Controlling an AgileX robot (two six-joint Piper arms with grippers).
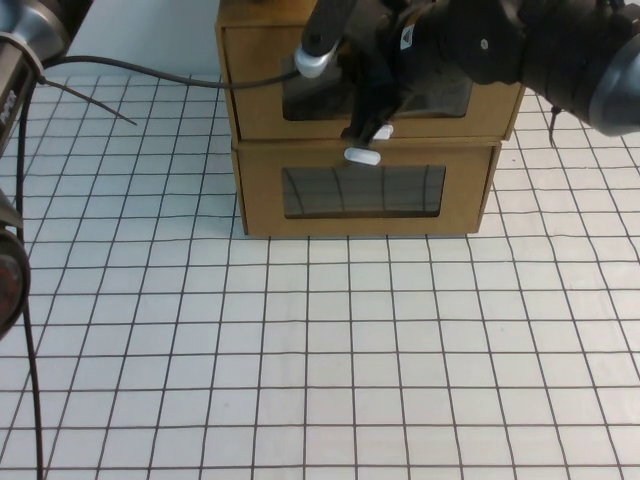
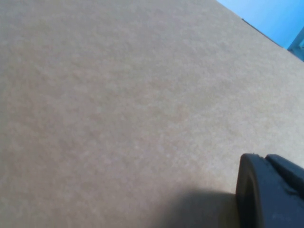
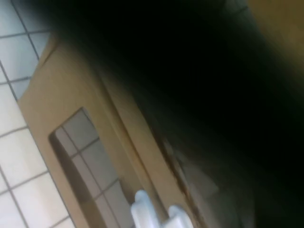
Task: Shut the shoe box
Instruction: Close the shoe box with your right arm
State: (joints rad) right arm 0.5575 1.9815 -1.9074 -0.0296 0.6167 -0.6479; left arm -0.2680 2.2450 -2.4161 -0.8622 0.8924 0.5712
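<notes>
A: Status of the stack, nearest item first?

B: 2 cardboard units on the gridded table (image 1: 320, 350). The lower box (image 1: 365, 192) sits in front, its white tab (image 1: 362, 155) above its window. The shoe box (image 1: 260, 90) rests on top.

A: End effectors?

B: The right gripper (image 1: 375, 125) is at the shoe box's front, near its pull tab (image 1: 383, 131); finger opening cannot be determined. The left gripper (image 2: 268, 190) is close against plain cardboard, possibly a box side; its opening is likewise undeterminable.
</notes>
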